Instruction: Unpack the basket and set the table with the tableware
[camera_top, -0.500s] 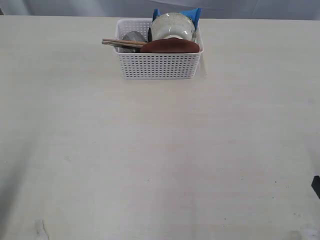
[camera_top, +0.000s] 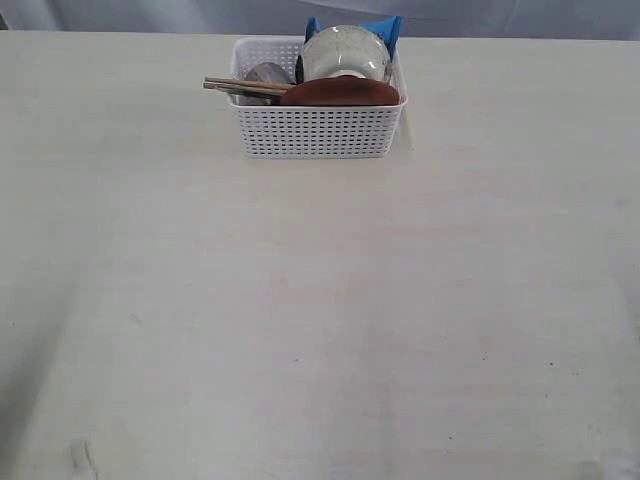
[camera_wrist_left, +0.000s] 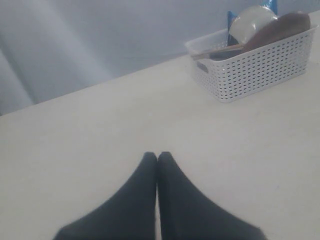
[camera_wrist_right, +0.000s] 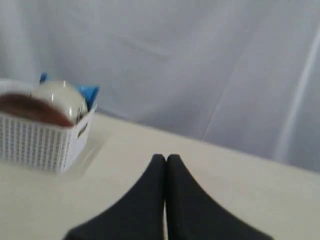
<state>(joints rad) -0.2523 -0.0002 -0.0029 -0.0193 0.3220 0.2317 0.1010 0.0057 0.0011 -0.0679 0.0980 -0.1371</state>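
Observation:
The white lattice basket (camera_top: 317, 130) stands at the far middle of the cream table (camera_top: 320, 300). Inside it lean an off-white bowl (camera_top: 345, 52), a reddish-brown plate (camera_top: 340, 93), brown chopsticks (camera_top: 240, 86) and a steel cup (camera_top: 266, 73). Knife, fork and spoon are hidden. Neither gripper shows in the exterior view. My left gripper (camera_wrist_left: 157, 156) is shut and empty, far from the basket (camera_wrist_left: 255, 65), the bowl (camera_wrist_left: 250, 20) and the plate (camera_wrist_left: 277, 27). My right gripper (camera_wrist_right: 166, 158) is shut and empty, well apart from the basket (camera_wrist_right: 40, 142), the bowl (camera_wrist_right: 62, 100) and the plate (camera_wrist_right: 32, 110).
A blue snack bag (camera_top: 385, 28) stands at the back of the basket behind the bowl. A pale grey curtain (camera_wrist_right: 200, 65) hangs past the table's far edge.
A dark piece of the right arm that showed at the right edge of the exterior view has gone out of sight. The basket and its contents have not moved.

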